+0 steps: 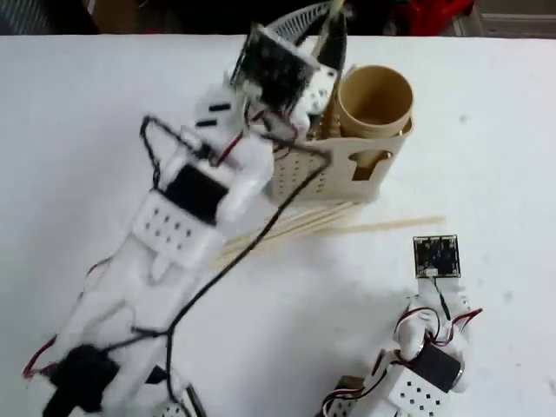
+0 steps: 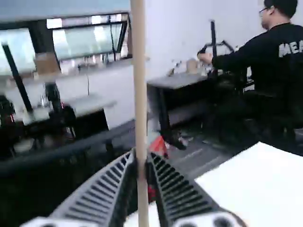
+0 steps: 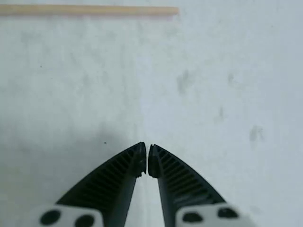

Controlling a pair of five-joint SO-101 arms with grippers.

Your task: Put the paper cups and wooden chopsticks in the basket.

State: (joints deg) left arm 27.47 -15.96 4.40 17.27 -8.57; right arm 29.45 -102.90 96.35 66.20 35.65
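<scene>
A cream perforated basket [image 1: 347, 169] stands at the table's far middle with a tan paper cup [image 1: 375, 100] upright inside it. Above the basket's far side, my left gripper [image 1: 325, 28] is shut on one wooden chopstick [image 1: 337, 9]. The left wrist view has that chopstick [image 2: 138, 94] standing upright between the closed fingers of the left gripper [image 2: 141, 163]. Several more chopsticks [image 1: 330, 228] lie fanned on the table in front of the basket. My right gripper [image 3: 146, 158] hovers shut and empty over bare table, a little short of a chopstick's end [image 3: 90, 10].
The left arm [image 1: 187, 217] stretches from the near left corner to the basket, trailing a black cable [image 1: 261, 234] over the loose chopsticks. The right arm [image 1: 430, 347] sits at the near right. The white table [image 1: 486, 174] has free room right of the basket.
</scene>
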